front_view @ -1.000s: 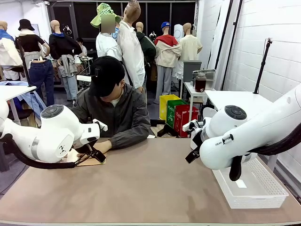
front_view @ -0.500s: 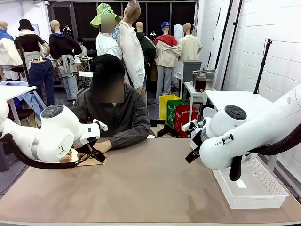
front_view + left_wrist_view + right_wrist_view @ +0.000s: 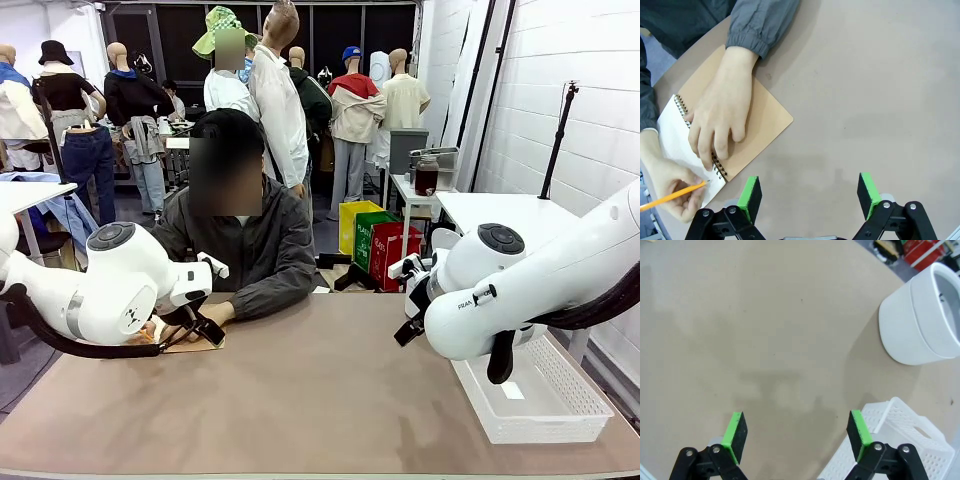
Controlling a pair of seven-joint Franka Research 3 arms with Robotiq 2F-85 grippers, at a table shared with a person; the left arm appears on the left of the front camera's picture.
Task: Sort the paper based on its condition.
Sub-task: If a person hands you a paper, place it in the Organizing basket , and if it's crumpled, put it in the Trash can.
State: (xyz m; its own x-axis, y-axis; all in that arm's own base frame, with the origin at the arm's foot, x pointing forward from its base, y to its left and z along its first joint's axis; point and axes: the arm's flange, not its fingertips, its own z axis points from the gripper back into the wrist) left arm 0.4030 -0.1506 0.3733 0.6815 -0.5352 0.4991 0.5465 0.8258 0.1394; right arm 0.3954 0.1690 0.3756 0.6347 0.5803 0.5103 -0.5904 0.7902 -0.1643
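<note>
my left gripper (image 3: 809, 186) hangs with its jaws spread wide and nothing between them, over bare table (image 3: 875, 75) just beside the notebook (image 3: 762, 117). the only paper (image 3: 671, 131) i can see is the white page lying open in that notebook, off toward my left finger and beyond it. i see no loose sheet. one hand (image 3: 720, 120) of the person presses across the spiral, and the other writes on the page with a pencil (image 3: 670, 198). the spiral binding runs slantwise across my view, so the page's long side does too. my right gripper (image 3: 797, 432) is also spread and empty, well apart by the white basket (image 3: 890, 437). i judge the left is the nearer one for any handover.
</note>
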